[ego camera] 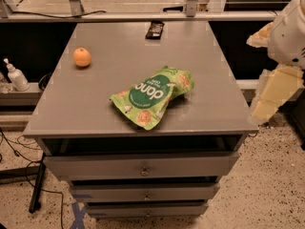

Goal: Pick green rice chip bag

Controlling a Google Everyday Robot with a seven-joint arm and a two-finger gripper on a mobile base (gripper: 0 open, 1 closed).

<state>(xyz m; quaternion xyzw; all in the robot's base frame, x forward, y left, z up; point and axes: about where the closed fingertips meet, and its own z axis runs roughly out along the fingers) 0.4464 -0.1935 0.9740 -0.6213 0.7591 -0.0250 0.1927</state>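
- The gripper (272, 95) is seen at the right edge of the view, beyond the right side of the cabinet top (90, 106) and well apart from everything on it. Nothing is held or touched by it, and it is wide open.
- The arm (291, 30) above it is made up of white and cream blocky shells.
- The green rice chip bag (155, 98) is laid flat near the middle of the top, slightly towards the front, and turned at a slant. Its light-green foil is crinkled; a dark green oval with white letters and pictures of round orange-tan chips are printed on it.
- An orange fruit (82, 57), round and smooth, is placed towards the back left, well apart from the bag.
- A small dark flat packet (154, 29) is set at the back edge.
- Three grey drawers (143, 167) with small knobs are stacked below the smooth matt top; what they contain is hidden.
- A white pump bottle (15, 75) is stood on a low ledge to the left.
- The floor (267, 190) is speckled.
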